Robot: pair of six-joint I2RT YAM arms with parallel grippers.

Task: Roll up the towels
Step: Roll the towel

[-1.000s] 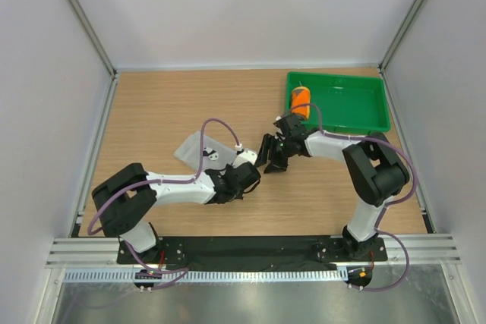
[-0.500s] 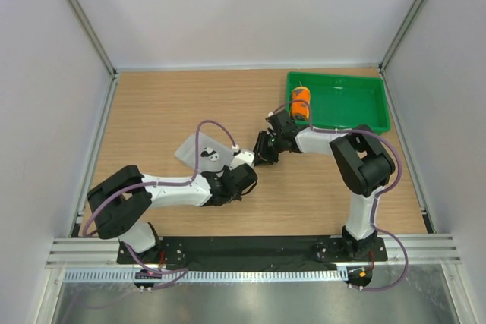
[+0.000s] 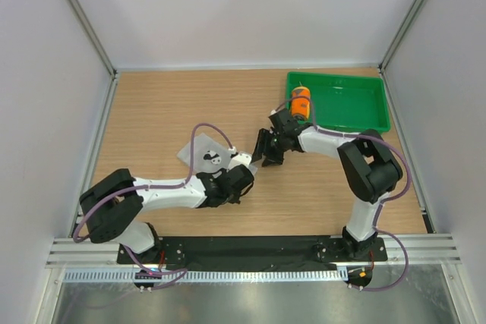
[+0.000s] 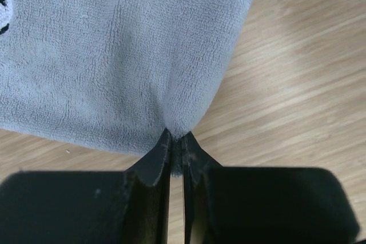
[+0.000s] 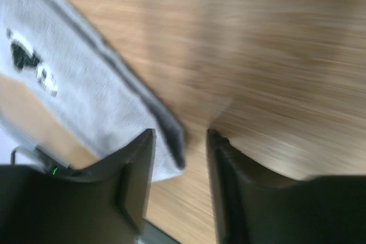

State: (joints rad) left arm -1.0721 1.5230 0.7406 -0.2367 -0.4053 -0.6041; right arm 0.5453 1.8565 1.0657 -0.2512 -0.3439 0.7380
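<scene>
Left gripper (image 4: pixel 177 141): clenched on one corner of the grey towel (image 4: pixel 114 55); I see the cloth gathered into a small peak at the fingertips.
Right gripper (image 5: pixel 180 135): jaws apart, low over the tabletop (image 3: pixel 152 104); the towel's dark hem lies in the gap, and I see no squeeze on it.
Grey towel, place: spread flat and unrolled near the middle of the tabletop, a small dark print facing up.
Grey towel, axis: diagonal, far-left to near-right, the near-right end pointing at both grippers.
Orange towel (image 3: pixel 301 102), place: rolled, at the left end of the green tray (image 3: pixel 349 104), well apart from the grey one.
Orange towel, axis: near-to-far from overhead; I cannot tell whether it lies or stands.
</scene>
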